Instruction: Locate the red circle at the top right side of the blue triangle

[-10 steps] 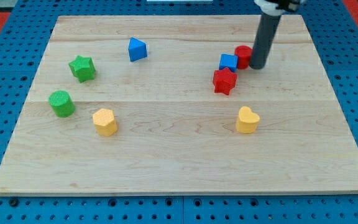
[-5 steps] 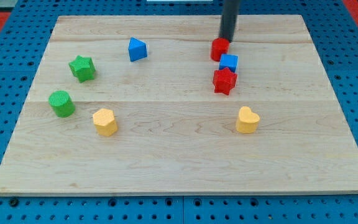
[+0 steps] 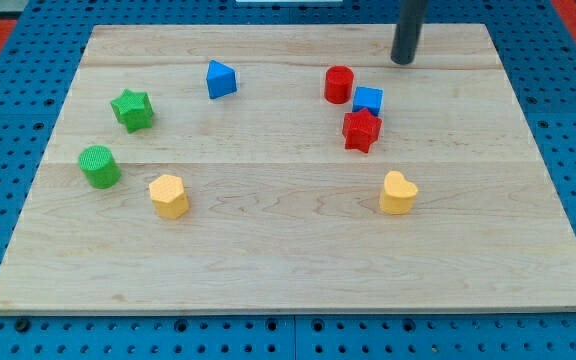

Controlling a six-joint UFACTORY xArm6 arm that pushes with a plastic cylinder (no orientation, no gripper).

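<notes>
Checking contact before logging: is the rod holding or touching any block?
Nothing is held. My tip stands clear, up and right of the red circle.

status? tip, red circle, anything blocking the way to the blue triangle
My tip off the blocks, up-right of the red circle. Circle sits right of the blue triangle, apart. Nothing between them.

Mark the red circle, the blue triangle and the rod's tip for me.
red circle [image 3: 339,84], camera view, on its side wall.
blue triangle [image 3: 220,79], camera view, on its front face.
my tip [image 3: 402,61], camera view, rod's very end, up-right of the red circle.
</notes>
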